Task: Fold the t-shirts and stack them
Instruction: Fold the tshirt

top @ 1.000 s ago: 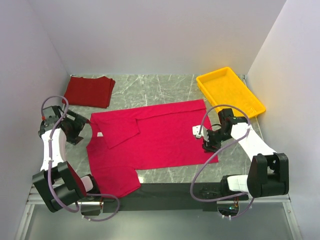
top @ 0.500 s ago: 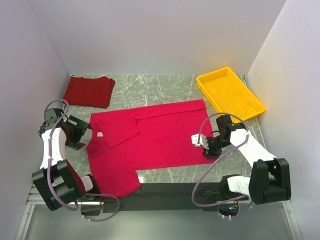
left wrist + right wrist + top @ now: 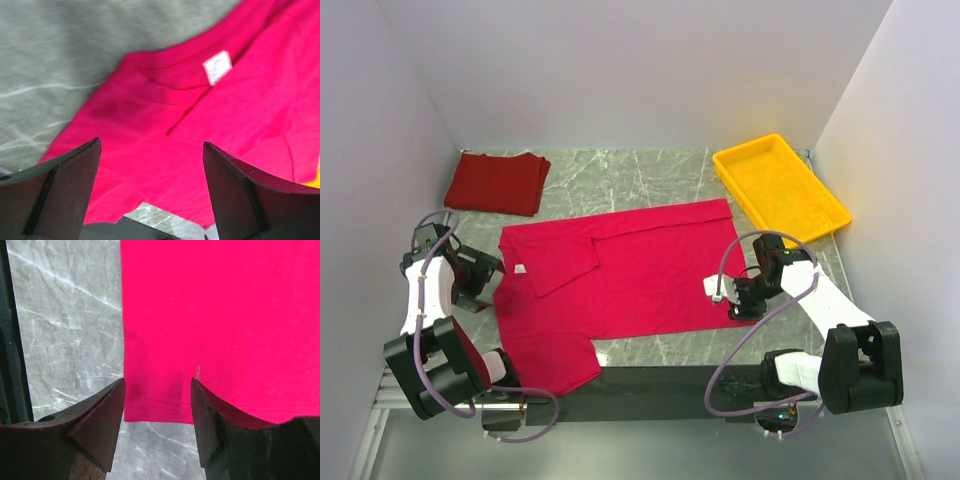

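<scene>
A bright crimson t-shirt (image 3: 630,275) lies spread flat mid-table, one sleeve folded in, its small white tag (image 3: 217,67) by the collar. A darker maroon t-shirt (image 3: 498,182) sits folded at the back left. My left gripper (image 3: 485,275) hovers open just off the crimson shirt's left edge; in its wrist view the collar and near sleeve (image 3: 165,165) lie between the fingers, untouched. My right gripper (image 3: 728,300) is open above the shirt's near right corner; the hem corner (image 3: 150,405) shows between its fingers, with nothing gripped.
A yellow plastic tray (image 3: 779,185) stands at the back right, angled along the wall. Grey marble tabletop (image 3: 650,170) shows behind the crimson shirt. A dark rail (image 3: 650,385) runs along the near edge between the arm bases.
My right gripper has slid toward the near right corner of the crimson shirt. The left gripper has dropped a little nearer the shirt's left edge. Neither shirt has moved.
</scene>
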### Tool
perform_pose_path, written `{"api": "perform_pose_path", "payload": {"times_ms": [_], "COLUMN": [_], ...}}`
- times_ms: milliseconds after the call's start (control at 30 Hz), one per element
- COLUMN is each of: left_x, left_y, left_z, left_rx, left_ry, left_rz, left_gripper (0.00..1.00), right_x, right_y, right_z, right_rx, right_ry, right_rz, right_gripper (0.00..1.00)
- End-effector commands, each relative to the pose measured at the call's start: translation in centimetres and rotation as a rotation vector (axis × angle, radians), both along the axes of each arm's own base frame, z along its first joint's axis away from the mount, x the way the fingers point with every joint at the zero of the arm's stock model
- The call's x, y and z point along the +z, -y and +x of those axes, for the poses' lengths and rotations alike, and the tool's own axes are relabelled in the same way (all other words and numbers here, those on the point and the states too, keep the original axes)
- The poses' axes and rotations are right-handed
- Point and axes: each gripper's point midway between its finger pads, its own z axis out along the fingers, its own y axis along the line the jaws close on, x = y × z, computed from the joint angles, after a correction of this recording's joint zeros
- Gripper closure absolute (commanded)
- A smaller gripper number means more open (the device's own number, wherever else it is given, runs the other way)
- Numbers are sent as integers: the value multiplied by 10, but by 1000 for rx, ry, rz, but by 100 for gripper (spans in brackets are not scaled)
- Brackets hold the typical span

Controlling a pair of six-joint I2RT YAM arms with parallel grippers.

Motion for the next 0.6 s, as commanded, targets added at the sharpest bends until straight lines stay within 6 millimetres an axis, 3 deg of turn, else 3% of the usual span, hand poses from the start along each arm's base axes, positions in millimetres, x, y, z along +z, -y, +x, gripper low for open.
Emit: {"api": "perform_pose_path", "payload": {"times_ms": [0,133,300,567], "left_x": [1,-5,-17,-27], "left_y": [-8,-11,-4,2], "left_z": [-22,-43,-54,-64], "left_rx": [76,113,110,88], "left_ry": [-95,-202,-252,-360], "left_rz": [54,73,45,5], "left_gripper": [13,14,15,18], "right_x": [-5,-9,-18,-21], "right_y": [6,7,5,0], "right_z": [-10,-11,-15,-4], "right_rx": [39,45,58,14], "right_ry": [3,-8,-15,-6], "right_rz": [-32,-42,-56,-58], "right_gripper": [38,38,38,39]}}
